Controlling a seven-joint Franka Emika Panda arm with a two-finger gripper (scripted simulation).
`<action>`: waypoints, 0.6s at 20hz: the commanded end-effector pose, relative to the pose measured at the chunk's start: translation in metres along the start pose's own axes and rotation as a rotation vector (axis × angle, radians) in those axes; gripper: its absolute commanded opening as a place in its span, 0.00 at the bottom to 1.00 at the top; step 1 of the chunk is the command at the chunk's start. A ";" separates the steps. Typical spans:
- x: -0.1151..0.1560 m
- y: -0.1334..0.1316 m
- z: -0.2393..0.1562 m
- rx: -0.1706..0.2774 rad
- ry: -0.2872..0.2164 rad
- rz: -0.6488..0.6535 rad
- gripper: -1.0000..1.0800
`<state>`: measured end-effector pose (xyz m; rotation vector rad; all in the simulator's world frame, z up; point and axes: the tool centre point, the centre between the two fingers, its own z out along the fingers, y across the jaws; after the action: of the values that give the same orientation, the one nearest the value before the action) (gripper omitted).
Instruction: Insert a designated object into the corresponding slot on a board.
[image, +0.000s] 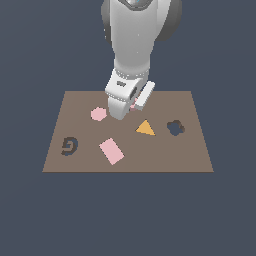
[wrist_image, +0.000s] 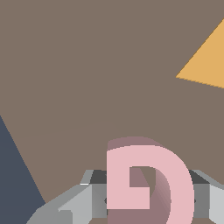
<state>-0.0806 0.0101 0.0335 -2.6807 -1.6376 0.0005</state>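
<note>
The gripper (image: 131, 107) is clamping the pink G piece (wrist_image: 148, 183) above the board (image: 80, 105), between the pink hexagon (image: 98, 114) and orange triangle (image: 145, 128).

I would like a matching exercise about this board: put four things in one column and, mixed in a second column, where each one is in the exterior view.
Things:
1. pink G piece
2. G-shaped slot
3. orange triangle
4. flower-shaped cutout

Places:
A. near the board's right edge in the exterior view
B. near the board's left edge in the exterior view
C. between the fingers of the gripper
D. mid-board, just left of the flower-shaped cutout

Pairs: 1-C, 2-B, 3-D, 4-A
</note>
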 end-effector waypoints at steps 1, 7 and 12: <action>-0.004 0.001 0.000 0.000 0.000 -0.030 0.00; -0.019 0.003 -0.001 0.000 0.000 -0.138 0.00; -0.036 0.008 -0.001 -0.001 0.000 -0.258 0.00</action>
<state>-0.0894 -0.0197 0.0342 -2.4851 -1.9217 0.0002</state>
